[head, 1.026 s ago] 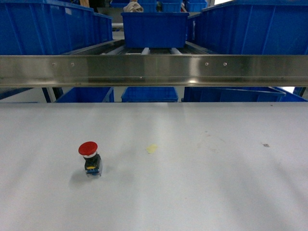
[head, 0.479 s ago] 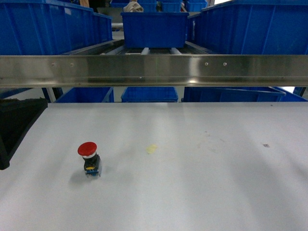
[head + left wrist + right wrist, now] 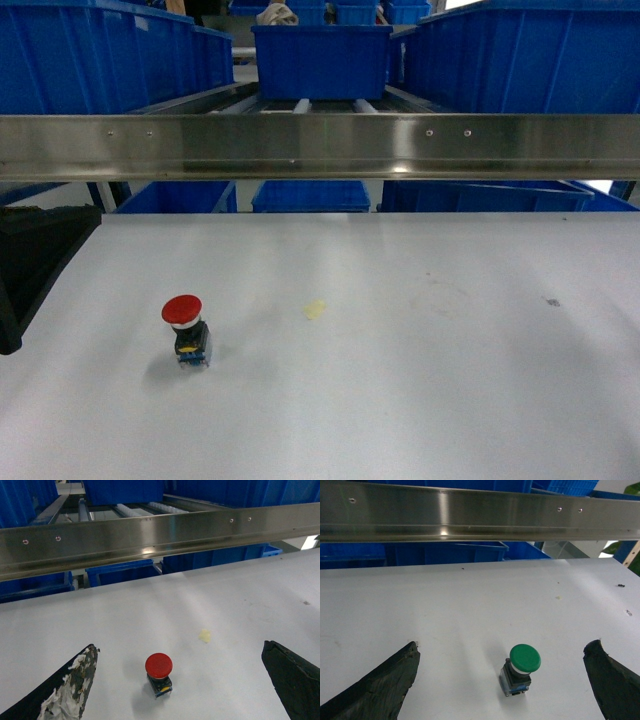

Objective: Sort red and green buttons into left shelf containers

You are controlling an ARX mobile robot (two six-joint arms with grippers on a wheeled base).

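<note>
On the white table [image 3: 400,350], the red button [image 3: 184,328] stands upright, front left, untouched. The left gripper [image 3: 180,680] hangs above and to the left of it, fingers spread wide, the button between them in the wrist view. Best play, I'd say: drop straight down and pinch the black body under the cap, since the cap looks slippery. The right gripper [image 3: 502,680] is open too, framing the green button [image 3: 520,670]. The blue bins [image 3: 100,55] wait beyond the steel rail [image 3: 320,145]
</note>
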